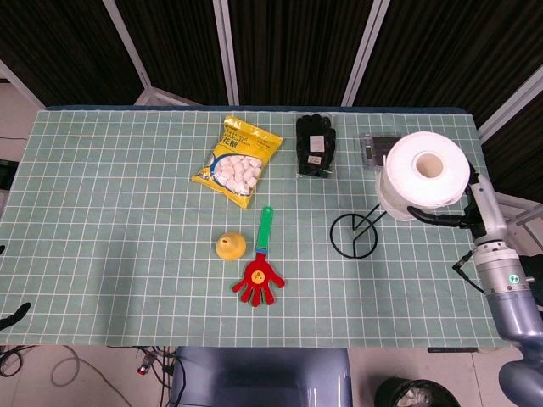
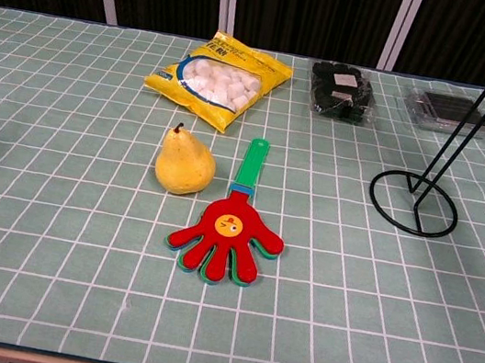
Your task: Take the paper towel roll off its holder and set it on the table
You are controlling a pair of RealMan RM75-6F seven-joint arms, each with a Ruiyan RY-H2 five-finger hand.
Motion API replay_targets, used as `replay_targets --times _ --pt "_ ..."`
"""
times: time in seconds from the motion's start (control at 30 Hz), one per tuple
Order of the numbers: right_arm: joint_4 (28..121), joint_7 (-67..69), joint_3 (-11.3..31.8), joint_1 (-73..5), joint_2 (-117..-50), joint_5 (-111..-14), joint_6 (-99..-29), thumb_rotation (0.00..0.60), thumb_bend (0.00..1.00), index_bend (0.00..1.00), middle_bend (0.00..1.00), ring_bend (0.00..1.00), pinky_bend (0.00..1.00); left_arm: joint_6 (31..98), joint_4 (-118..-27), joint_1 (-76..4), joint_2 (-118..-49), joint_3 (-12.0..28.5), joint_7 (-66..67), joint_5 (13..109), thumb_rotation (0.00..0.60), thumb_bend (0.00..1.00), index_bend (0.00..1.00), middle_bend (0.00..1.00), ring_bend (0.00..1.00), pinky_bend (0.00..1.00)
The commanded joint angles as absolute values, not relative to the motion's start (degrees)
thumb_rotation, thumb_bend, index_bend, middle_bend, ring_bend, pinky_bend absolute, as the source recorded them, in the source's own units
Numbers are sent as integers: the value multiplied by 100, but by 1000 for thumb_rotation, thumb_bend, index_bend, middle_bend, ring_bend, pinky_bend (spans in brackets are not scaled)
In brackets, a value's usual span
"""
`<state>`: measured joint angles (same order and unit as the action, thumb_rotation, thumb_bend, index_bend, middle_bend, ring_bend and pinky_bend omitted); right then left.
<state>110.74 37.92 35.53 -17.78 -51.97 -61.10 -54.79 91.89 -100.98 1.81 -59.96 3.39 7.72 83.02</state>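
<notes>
The white paper towel roll (image 1: 424, 175) hangs high above the table's right side, gripped by my right hand (image 1: 450, 214), whose dark fingers wrap its lower edge. The black wire holder (image 1: 355, 233) stands on its ring base with the bare rod slanting up toward the roll; whether the rod's tip is still inside the core is hidden. In the chest view only the holder (image 2: 416, 201) shows, the roll and hand being above the frame. My left hand's dark fingertips show at the left edge of the head view.
A yellow bag of marshmallows (image 1: 237, 160), black gloves (image 1: 315, 145) and a clear box (image 1: 378, 151) lie along the back. A pear (image 1: 230, 246) and a red hand clapper (image 1: 259, 275) lie mid-table, left of the holder.
</notes>
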Motion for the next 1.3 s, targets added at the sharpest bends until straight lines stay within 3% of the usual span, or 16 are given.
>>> replay_targets --times 0.03,0.37,0.63,0.83,1.03,1.3 --pt "11113 4006 3759 -1789 -4891 -5923 -5377 600 0 186 202 179 0 9182 -10100 180 -5995 342 769 8287 600 116 134 0 0 0" --pt "10643 4734 3974 -1836 -4215 -5745 -4609 600 0 186 202 179 0 9175 -10102 179 -5978 337 735 8303 600 116 134 0 0 0" --pt "10428 5552 3707 -1358 -4013 -6624 -4591 600 0 186 202 179 0 9211 -10096 192 -5973 339 706 8327 600 116 134 0 0 0" --pt "10265 6199 3255 -963 -4141 -7540 -4972 600 0 188 202 179 0 9223 -10098 198 -5974 344 704 8325 600 116 134 0 0 0" --pt "10020 6737 2463 -627 -4437 -8775 -5651 600 0 189 202 179 0 9199 -10095 186 -5983 334 724 8336 600 116 134 0 0 0" --pt "9430 7336 1529 -640 -4892 -9731 -6119 600 0 189 202 179 0 9225 -10086 194 -5984 358 710 8312 600 116 134 0 0 0"
